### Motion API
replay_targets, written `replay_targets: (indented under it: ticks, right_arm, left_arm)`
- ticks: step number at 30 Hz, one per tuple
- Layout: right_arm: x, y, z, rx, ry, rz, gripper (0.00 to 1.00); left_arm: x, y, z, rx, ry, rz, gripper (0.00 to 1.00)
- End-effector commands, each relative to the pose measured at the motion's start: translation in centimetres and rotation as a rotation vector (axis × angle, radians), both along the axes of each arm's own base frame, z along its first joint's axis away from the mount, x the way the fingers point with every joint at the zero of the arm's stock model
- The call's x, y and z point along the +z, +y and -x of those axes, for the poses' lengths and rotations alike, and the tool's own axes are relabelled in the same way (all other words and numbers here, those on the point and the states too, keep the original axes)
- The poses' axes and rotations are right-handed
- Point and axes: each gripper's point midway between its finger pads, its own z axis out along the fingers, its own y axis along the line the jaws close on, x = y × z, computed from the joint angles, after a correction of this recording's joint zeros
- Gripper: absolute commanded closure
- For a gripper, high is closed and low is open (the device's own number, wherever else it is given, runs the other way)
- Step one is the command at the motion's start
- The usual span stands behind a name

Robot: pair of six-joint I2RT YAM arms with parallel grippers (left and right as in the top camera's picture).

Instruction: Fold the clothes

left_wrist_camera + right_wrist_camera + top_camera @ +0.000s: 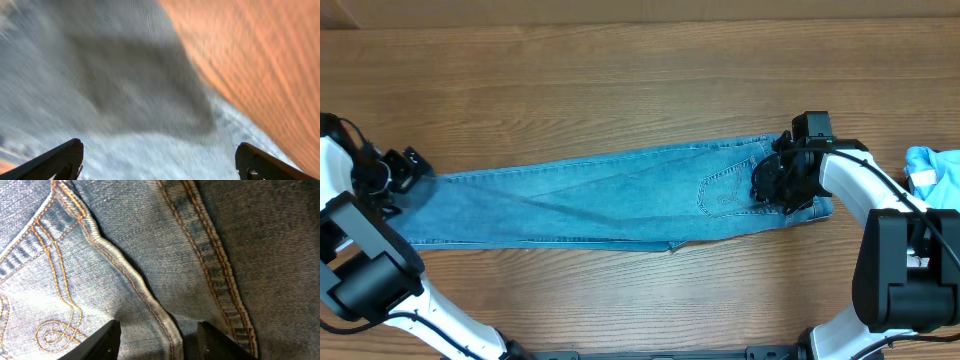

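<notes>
Across the surface (620,70) the jeans (600,195) lie flat: expect soft, weighty, floppy denim. Your left end effector (418,166) gapes at the hems (430,205), and the right end effector (160,335) stands apart over the pocket (725,190) — grip thick seams.

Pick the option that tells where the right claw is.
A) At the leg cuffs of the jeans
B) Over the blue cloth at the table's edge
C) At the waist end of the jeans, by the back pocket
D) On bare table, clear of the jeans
C: the overhead view shows the right claw over the waist end of the jeans, and its wrist camera shows the stitched back pocket right under it.
</notes>
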Motion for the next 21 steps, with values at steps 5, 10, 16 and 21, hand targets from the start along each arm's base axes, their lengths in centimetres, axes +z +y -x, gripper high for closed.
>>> replay_targets:
  ticks: [5, 10, 16, 21]
  right_arm:
    - [-1.0, -2.2, 1.0, -0.029, 0.035, 0.092, 0.45]
    - [-1.0, -2.2, 1.1, -0.028, 0.039, 0.091, 0.45]
    - [-1.0, -2.2, 1.2, -0.028, 0.042, 0.091, 0.45]
    - [-1.0, -2.2, 1.3, -0.028, 0.046, 0.091, 0.44]
  left_arm:
    - [1.7, 6.9, 1.5, -0.165, -0.019, -0.238, 0.0]
    - [0.3, 8.0, 1.6, -0.255, 0.012, -0.278, 0.01]
    - [-4.1, 6.4, 2.1, -0.265, 0.046, -0.149, 0.01]
    - [-5.4, 5.4, 2.6, -0.268, 0.065, -0.088, 0.25]
